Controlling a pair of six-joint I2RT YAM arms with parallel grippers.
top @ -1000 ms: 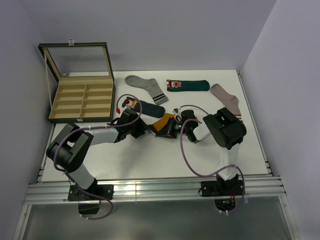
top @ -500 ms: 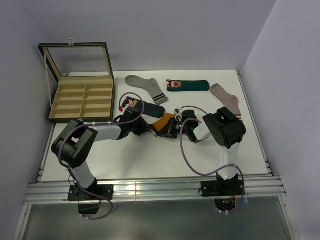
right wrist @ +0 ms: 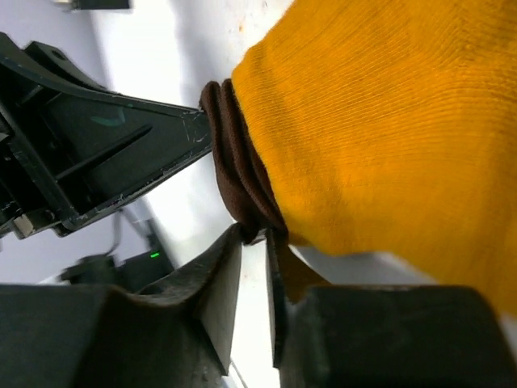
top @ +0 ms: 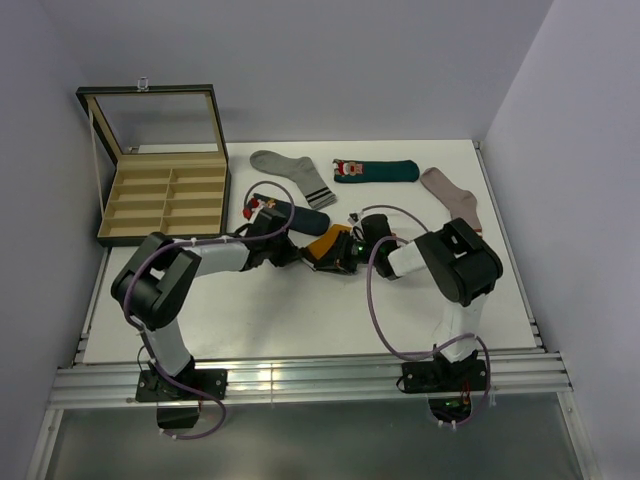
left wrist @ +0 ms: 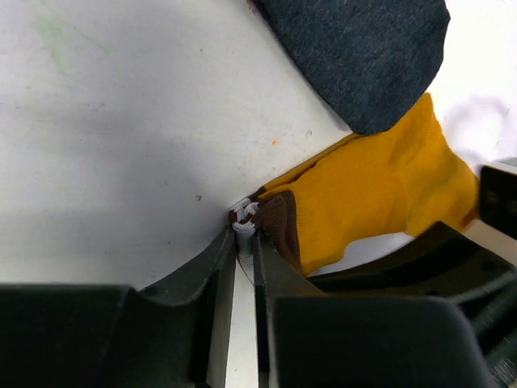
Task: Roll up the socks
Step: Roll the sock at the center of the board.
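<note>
Left end effector (left wrist: 245,236) nips the mustard sock's (left wrist: 380,194) cuff, right end effector (right wrist: 255,241) slightly parted there; overhead hides both.

The left arm (top: 160,288) and the right arm (top: 460,262) share one build: bulky black joint housings linked by pale grey-white tubes. A purple cable (top: 369,300) loops loosely along each arm down to a black base (top: 445,378). A small green light (top: 347,243) glows at the right wrist. The left gripper (left wrist: 244,241) and the right gripper (right wrist: 254,242) have matte black, wedge-shaped fingers.
</note>
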